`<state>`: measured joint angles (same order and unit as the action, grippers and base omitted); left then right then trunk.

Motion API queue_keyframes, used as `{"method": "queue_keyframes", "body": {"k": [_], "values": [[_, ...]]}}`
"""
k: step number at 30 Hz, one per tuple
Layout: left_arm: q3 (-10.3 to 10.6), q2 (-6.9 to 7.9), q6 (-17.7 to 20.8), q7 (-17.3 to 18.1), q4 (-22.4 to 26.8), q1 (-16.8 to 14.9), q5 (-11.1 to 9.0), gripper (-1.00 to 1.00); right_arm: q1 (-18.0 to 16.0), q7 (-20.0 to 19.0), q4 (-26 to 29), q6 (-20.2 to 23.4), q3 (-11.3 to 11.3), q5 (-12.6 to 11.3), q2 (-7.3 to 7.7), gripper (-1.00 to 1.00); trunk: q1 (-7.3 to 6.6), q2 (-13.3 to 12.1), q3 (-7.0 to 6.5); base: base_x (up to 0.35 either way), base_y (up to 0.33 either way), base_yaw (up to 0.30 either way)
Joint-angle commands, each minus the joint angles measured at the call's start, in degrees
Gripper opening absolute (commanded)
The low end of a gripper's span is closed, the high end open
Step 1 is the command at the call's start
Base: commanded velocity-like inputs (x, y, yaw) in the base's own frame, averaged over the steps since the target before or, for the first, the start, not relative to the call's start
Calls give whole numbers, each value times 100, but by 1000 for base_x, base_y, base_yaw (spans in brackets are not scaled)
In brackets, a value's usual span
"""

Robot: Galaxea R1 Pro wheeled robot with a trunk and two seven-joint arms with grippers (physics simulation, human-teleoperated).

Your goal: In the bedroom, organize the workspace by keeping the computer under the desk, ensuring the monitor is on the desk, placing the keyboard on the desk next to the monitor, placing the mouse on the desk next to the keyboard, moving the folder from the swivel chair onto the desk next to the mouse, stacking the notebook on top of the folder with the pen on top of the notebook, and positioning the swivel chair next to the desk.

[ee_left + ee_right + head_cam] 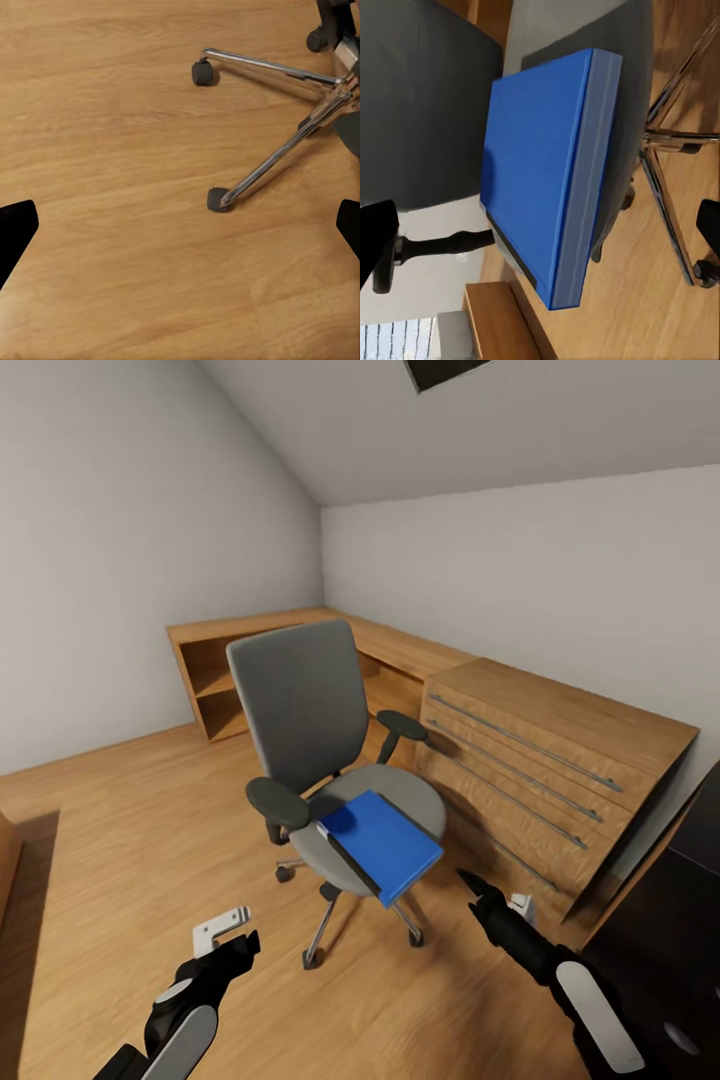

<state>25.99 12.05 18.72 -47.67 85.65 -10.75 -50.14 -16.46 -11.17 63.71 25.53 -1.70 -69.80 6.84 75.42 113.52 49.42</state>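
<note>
One folder: bright blue folder [383, 844] with a dark spine edge, lying flat on the seat of the swivel chair [300, 705], its front corner overhanging the seat edge toward 5 o'clock; the right wrist view shows the same folder [540, 161] close up on the grey seat.
Swivel chair: grey padded seat and back, black armrests, chrome star base on castors; stands on the wood floor [130, 830] at the centre of the head view, backrest toward 11 o'clock. Chrome legs and castors of the swivel chair [277, 154] show in the left wrist view.
Left gripper: left gripper [232, 932], low at 7 o'clock in the head view, above bare floor [112, 150]; dark fingertips stand wide apart at the two sides of the wrist view, nothing between them.
Right gripper: right gripper [478, 888], at 5 o'clock, near the folder's overhanging corner but apart from it; fingers spread, holding nothing.
Cabinets: low light-wood drawer unit [550, 760] at 3 o'clock of the chair; open-shelf unit [215, 670] at 10 o'clock, along the wall.
Desk: glossy black desk top [670, 940] at the 4 o'clock edge.
</note>
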Motion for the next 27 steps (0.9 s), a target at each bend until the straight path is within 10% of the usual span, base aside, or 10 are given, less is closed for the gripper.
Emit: {"method": "queue_keyframes", "body": {"k": [1, 4, 7, 17, 27], "values": [[13, 4, 18, -40, 7, -6, -22, 100, -4, -6, 0, -3, -12, -22, -62, 100, 22, 44, 24, 0, 0, 0], [49, 0, 18, -43, 5, -6, -16, 100, -4, 0, -5, -557, -32, -14, -526, 100, 88, 164, 77, 0, 0, 0], [55, 0, 18, -42, 2, -6, -9, 100, -6, -11, -7, -1232, -11, -19, -581, 100, 154, 285, 131, 0, 0, 0], [114, 0, 18, -47, -2, -6, -7, 100, -4, -6, -15, -1314, -34, -240, -587, 100, 373, 686, 311, 0, 0, 0], [143, 0, 18, -49, -4, -6, 4, 100, -6, 117, -66, -453, -58, -1748, -562, 100, 593, 1087, 490, 0, 0, 0]]}}
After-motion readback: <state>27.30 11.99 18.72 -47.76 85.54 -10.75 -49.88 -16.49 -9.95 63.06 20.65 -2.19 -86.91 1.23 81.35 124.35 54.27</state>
